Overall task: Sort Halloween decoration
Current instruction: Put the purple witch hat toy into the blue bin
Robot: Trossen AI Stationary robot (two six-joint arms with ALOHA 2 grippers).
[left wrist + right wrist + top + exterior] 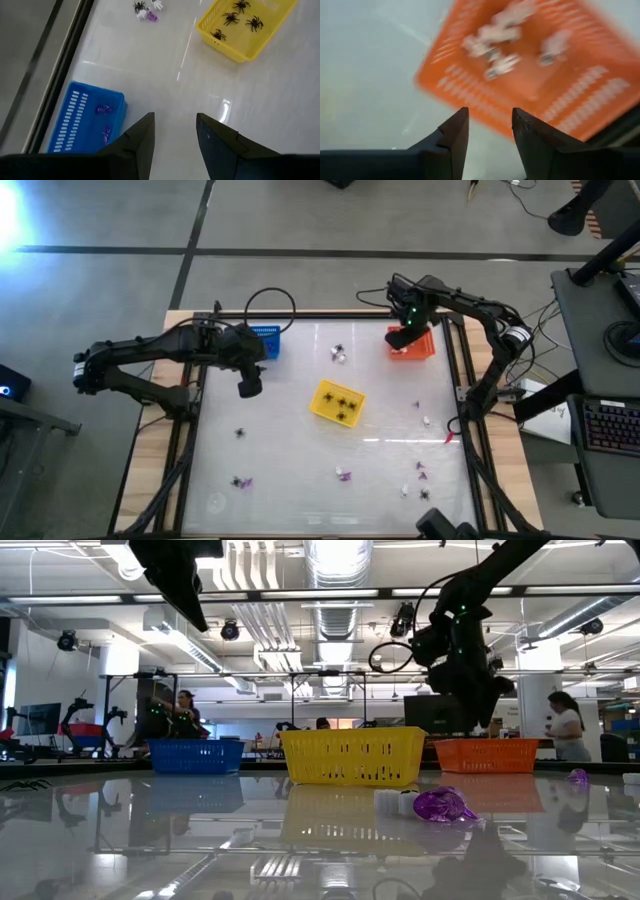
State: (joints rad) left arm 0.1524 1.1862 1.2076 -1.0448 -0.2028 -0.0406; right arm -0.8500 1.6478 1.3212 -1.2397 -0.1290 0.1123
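Three baskets stood on the table: one blue basket [264, 340], one yellow basket [336, 401] and one orange basket [420, 345]. Four black spiders [239, 19] lay inside the yellow basket. Two purple bits [103, 109] lay in the blue basket. Several white bits [497, 35] lay in the orange basket, too blurred to count exactly.
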